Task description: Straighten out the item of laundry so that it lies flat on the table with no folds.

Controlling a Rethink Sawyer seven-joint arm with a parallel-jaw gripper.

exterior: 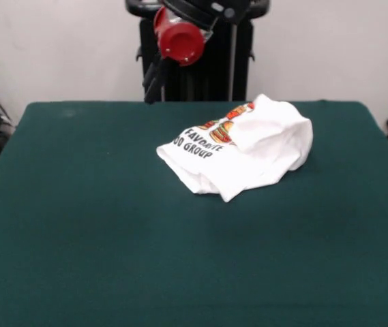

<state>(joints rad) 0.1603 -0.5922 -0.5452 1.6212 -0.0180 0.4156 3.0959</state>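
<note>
Jaws (154, 82) state unclear, raised behind crumpled white T-shirt (238, 148) on table (112, 225).

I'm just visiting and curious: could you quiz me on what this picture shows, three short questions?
1. True or false: the T-shirt lies flat with no folds.
2. The shirt sits on: A) bare wood B) the green table C) the floor.
3. Is the gripper touching the shirt?

Key:
1. False; it is crumpled, partly folded over its print.
2. B.
3. No; it hangs apart from the shirt, near the table's far edge.
</note>
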